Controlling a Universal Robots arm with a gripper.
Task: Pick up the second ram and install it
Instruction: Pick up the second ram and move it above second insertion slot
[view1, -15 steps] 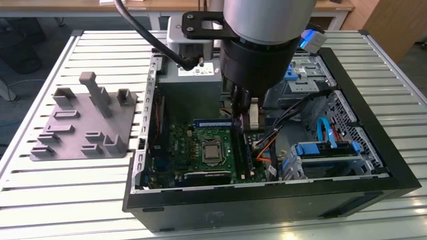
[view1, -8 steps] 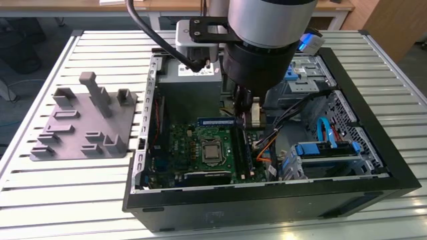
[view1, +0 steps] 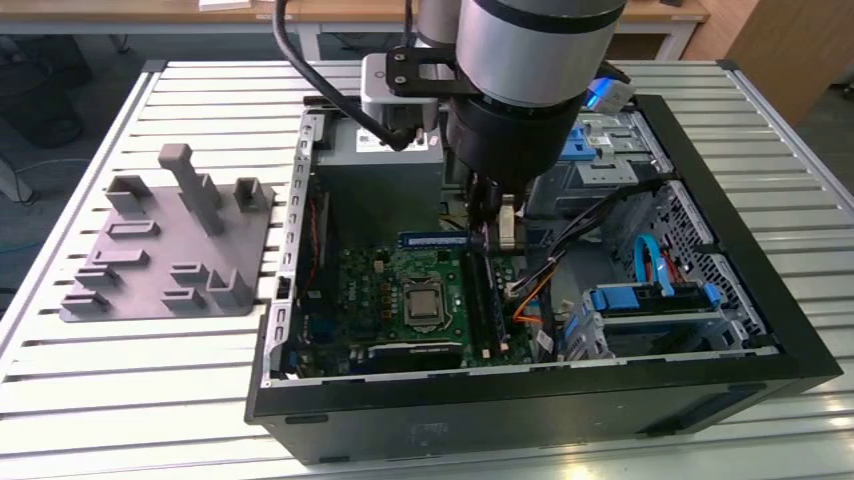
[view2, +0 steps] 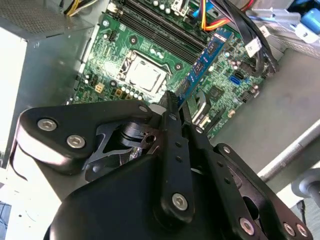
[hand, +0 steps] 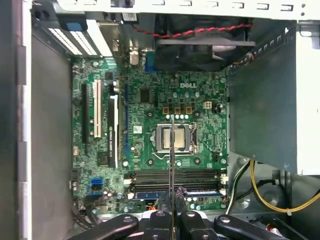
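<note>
Upper centre of the exterior view, gripper (view1: 497, 225) pinches second ram (hand: 172, 150) by its flat faces, likely against slipping, above motherboard (view1: 387, 290).

A table (view1: 120, 400) of pale metal slats carries 2 things. The open black computer case (view1: 534, 405) lies on its side on the slats. A grey fixture plate (view1: 160, 255) with upright blocks lies just beside the case, toward the exterior view's left.
</note>
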